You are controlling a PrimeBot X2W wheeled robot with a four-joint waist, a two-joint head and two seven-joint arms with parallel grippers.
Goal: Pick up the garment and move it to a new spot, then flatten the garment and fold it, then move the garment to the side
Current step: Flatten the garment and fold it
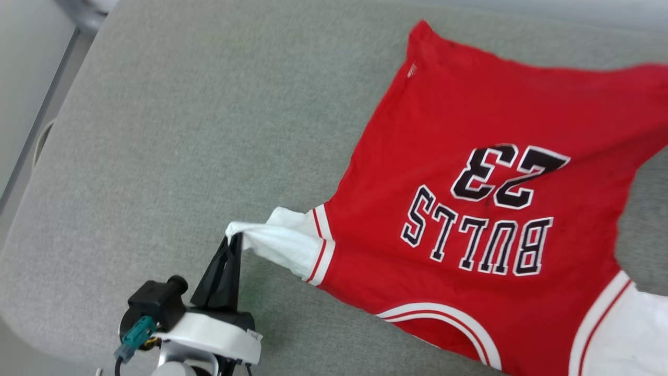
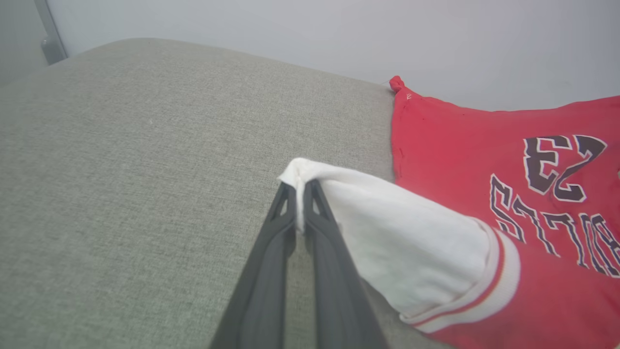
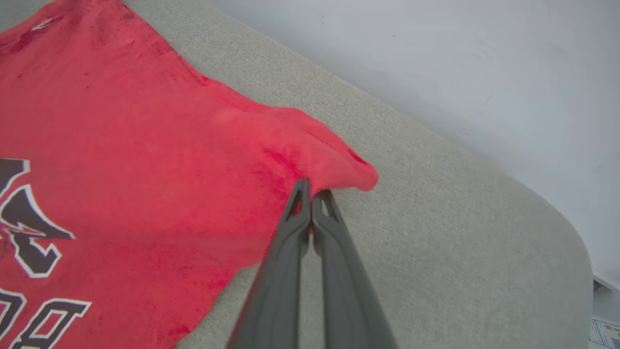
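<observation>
Shirt (image 1: pixel 469 130) reads BULLS 23, on a grey fabric worktop (image 1: pixel 182 130) by a pale wall (image 2: pixel 290 29). Left pincer (image 2: pixel 300 186) clamps its white sleeve (image 2: pixel 411 242), right pincer (image 3: pixel 312 194) its red edge (image 3: pixel 348 169).

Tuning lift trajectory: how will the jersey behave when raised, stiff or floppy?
Likely floppy: the white sleeve of the jersey bunches and drapes where the left gripper pinches it. Probably light: the thin cloth wrinkles on the grey cushion. Expect sag between grip points.
</observation>
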